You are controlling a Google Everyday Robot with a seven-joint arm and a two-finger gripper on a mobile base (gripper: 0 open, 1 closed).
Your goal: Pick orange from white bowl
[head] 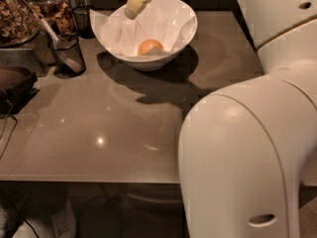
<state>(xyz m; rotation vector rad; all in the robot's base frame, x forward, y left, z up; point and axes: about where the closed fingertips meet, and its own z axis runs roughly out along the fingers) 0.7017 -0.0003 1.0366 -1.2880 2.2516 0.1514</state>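
Observation:
The orange (pixel 150 47) lies at the bottom of the white bowl (pixel 176 38), which stands at the far middle of the grey table (pixel 99 128). White paper lines the bowl. My gripper (pixel 137 1) is above the bowl's far side, up and to the left of the orange and apart from it. Only its cream-coloured tip shows. My white arm fills the right side of the view.
A small dark mesh cup (pixel 67 53) with a utensil stands left of the bowl, another dark cup (pixel 81 19) behind it. Jars of snacks (pixel 20 14) are at the far left. A dark object (pixel 15 83) sits at the left table edge.

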